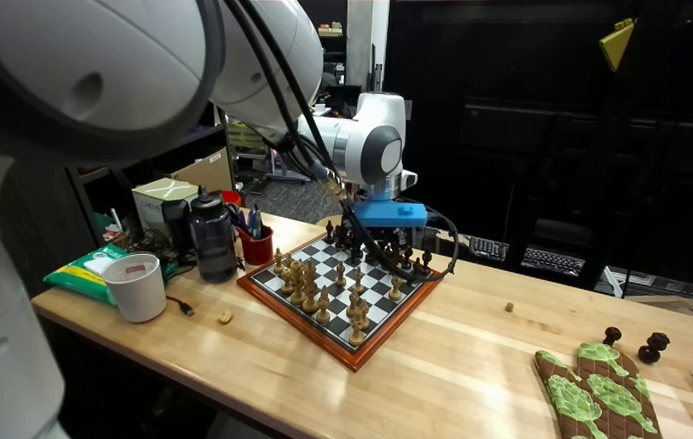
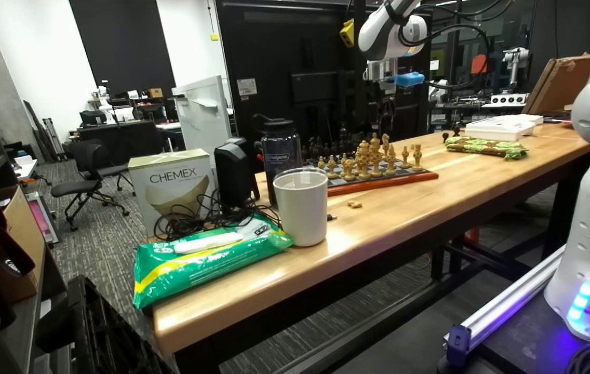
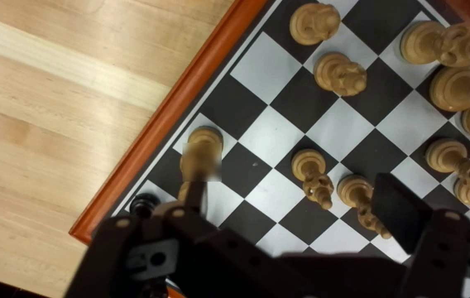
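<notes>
Wrist view: claw (image 3: 297,198) released, jaws spread wide over the chessboard (image 3: 271,136); two tan chess pieces (image 3: 308,163) between them, another tan piece (image 3: 205,136) beside one jaw, contact unclear; in an exterior view, dark chess pieces (image 1: 426,261) stand on the chessboard's far side, red pen cup (image 1: 257,249) left, oven mitt (image 1: 593,390) near right; in an exterior view, white cup (image 2: 301,210) stands beside green wipes pack (image 2: 206,270), near left.

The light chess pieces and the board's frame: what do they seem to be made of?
Light chess pieces: likely polished wood, by their tan, glossy, ringed bases; resin is possible. Board's frame: probably varnished wood, reddish-brown with soft sheen; grain is unclear.
</notes>
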Motion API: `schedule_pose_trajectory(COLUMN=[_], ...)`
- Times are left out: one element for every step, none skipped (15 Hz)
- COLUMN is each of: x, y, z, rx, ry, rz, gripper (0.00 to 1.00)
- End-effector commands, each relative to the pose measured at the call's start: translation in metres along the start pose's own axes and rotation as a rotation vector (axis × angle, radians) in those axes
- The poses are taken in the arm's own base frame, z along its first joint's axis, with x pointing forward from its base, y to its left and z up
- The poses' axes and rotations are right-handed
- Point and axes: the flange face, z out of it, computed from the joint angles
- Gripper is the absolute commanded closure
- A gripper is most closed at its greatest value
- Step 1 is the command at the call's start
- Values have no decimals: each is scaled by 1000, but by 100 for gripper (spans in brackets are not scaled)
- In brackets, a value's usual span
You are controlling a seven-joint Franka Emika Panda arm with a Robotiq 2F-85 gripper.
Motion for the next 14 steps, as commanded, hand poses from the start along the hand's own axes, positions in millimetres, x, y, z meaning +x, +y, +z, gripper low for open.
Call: schedule_pose_trajectory(x=[-19, -21, -23, -25, -26, -28, -30, -31, -33, -35, -37, -39, -41, -43], y=[-21, -26, -29, -33, -36, -39, -42, -44, -46, -48, -50, -51, -53, -56], z=[-11, -12, -12, -13, -14, -15, -17, -18, -21, -24, -28, -31, -34, -36], rx=[-41, -46, -47, -47, -40, -38, -35, -38, -37, -39, -41, -42, -32, -27], ry=[33, 36, 36, 34, 34, 32, 29, 30, 29, 31, 32, 31, 28, 21], rz=[-20, -27, -39, -49, -61, -71, -82, -89, -98, -107, -117, -130, -145, -167], gripper=[0, 0, 0, 0, 0, 0, 0, 0, 0, 0, 0, 0, 0, 0])
